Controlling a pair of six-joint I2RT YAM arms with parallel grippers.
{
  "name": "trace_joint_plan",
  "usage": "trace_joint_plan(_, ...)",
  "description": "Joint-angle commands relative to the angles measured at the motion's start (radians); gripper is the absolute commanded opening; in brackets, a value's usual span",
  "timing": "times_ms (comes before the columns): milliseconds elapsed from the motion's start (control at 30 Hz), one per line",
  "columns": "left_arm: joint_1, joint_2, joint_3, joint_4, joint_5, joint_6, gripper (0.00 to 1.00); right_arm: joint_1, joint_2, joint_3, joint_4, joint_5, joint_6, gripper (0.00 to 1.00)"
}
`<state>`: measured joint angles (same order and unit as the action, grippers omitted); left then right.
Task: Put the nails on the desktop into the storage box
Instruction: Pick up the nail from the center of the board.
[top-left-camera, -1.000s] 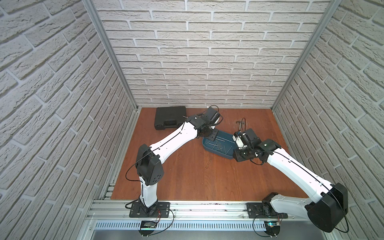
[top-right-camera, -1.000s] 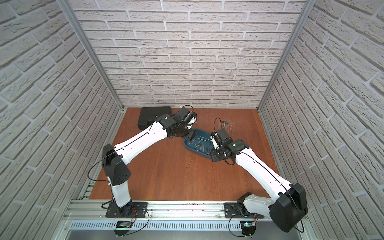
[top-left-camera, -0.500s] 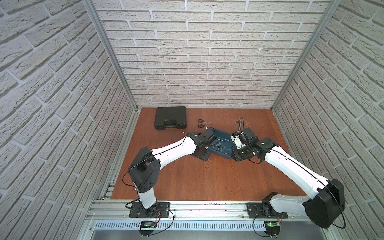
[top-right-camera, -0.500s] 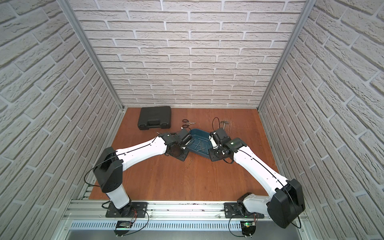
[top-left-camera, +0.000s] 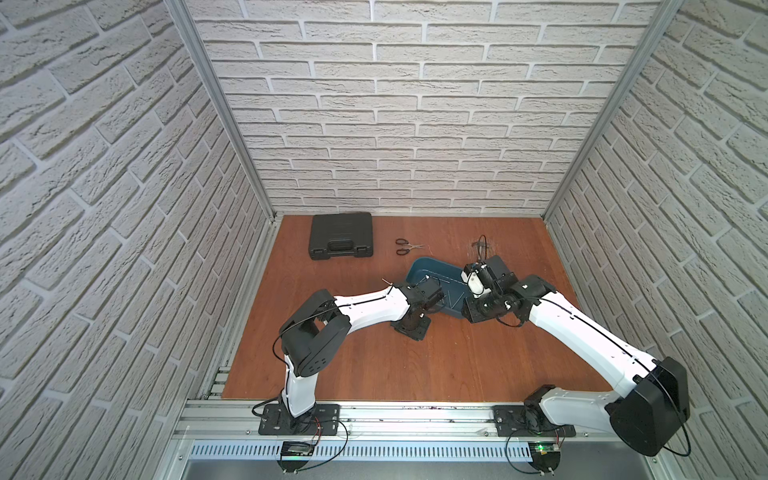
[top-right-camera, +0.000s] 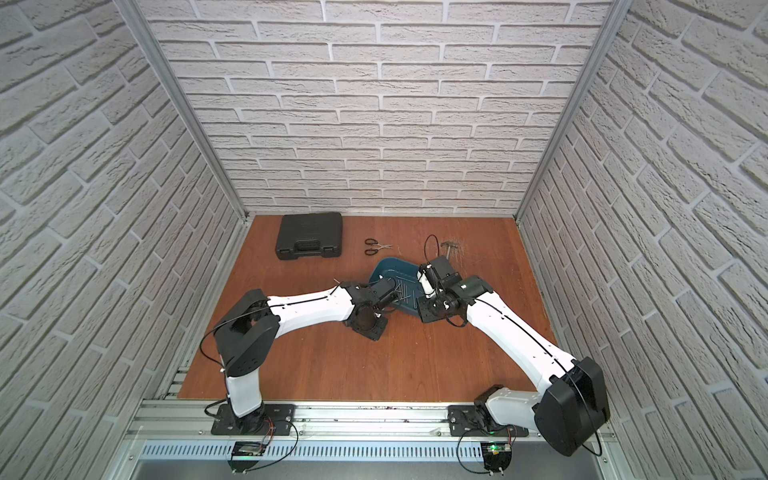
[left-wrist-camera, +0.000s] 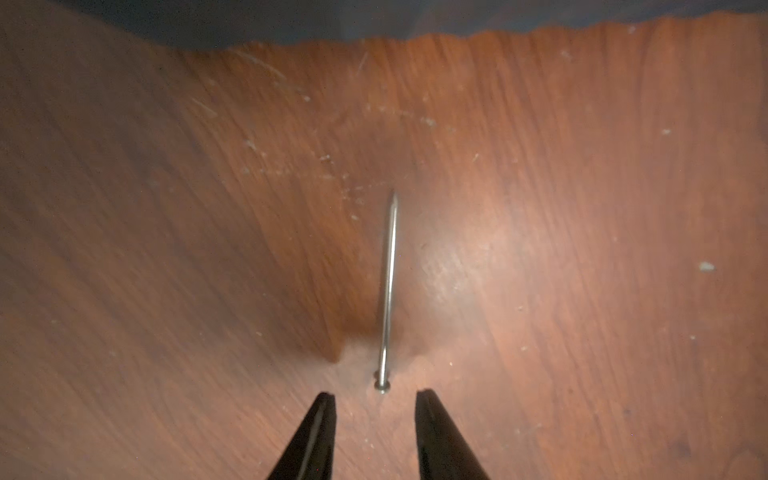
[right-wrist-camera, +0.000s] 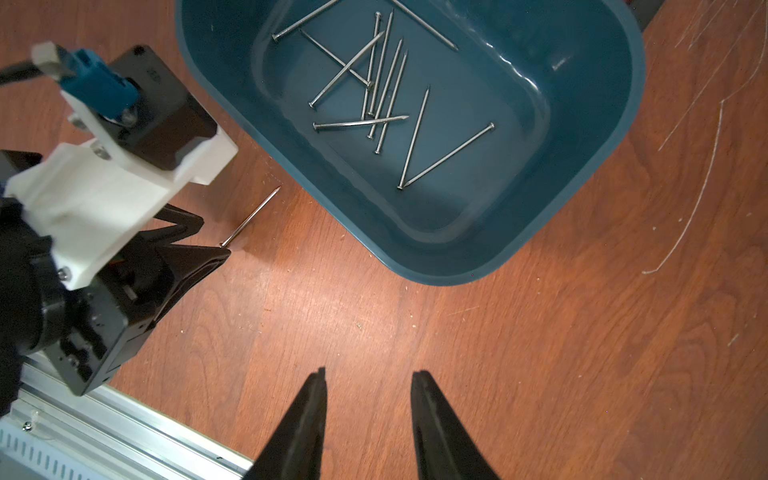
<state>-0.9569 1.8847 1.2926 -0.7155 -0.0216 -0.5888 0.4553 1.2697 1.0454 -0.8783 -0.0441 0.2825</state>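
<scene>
One nail (left-wrist-camera: 388, 286) lies flat on the reddish-brown desktop (top-left-camera: 415, 365), a short way off the near-left edge of the teal storage box (right-wrist-camera: 615, 124). My left gripper (left-wrist-camera: 375, 397) sits low over the board, open, its tips just short of the nail's head and nothing between them. The right wrist view shows that same nail (right-wrist-camera: 250, 216) in front of the left fingers (right-wrist-camera: 195, 249). Several nails (right-wrist-camera: 374, 83) lie inside the box. My right gripper (right-wrist-camera: 369, 374) is open and empty above bare wood beside the box. Both top views show the storage box (top-left-camera: 428, 266) between the arms.
A black case (top-left-camera: 341, 236) stands at the back left, with black-handled scissors (top-left-camera: 405, 246) to its right. A hammer (top-right-camera: 449, 246) lies behind the box. An aluminium rail (right-wrist-camera: 104, 419) borders the board's front edge.
My left arm has swung from the back of the board, past the box, down to the wood at its near-left side, and its jaws have narrowed. The right arm has barely moved.
</scene>
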Motion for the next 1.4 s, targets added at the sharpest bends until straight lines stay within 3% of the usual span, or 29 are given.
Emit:
trace_joint_plan(0,-0.001,0.017,-0.013,0.024,0.013,-0.011,0.34,-0.005,-0.024,0.014,0.006,0.0,0.012,0.38)
trace_joint_plan(833,0.0,0.051,-0.047,0.031,0.028,-0.019,0.21,-0.004,-0.05,0.005,-0.007,0.009,0.019,0.38)
trace_joint_plan(1200,-0.002,0.033,-0.079,0.03,0.028,-0.031,0.0,-0.005,-0.059,-0.022,0.008,0.007,0.031,0.38)
trace_joint_plan(1367,0.001,0.009,-0.08,0.019,0.017,-0.035,0.0,-0.005,-0.054,-0.022,0.013,0.006,0.03,0.38)
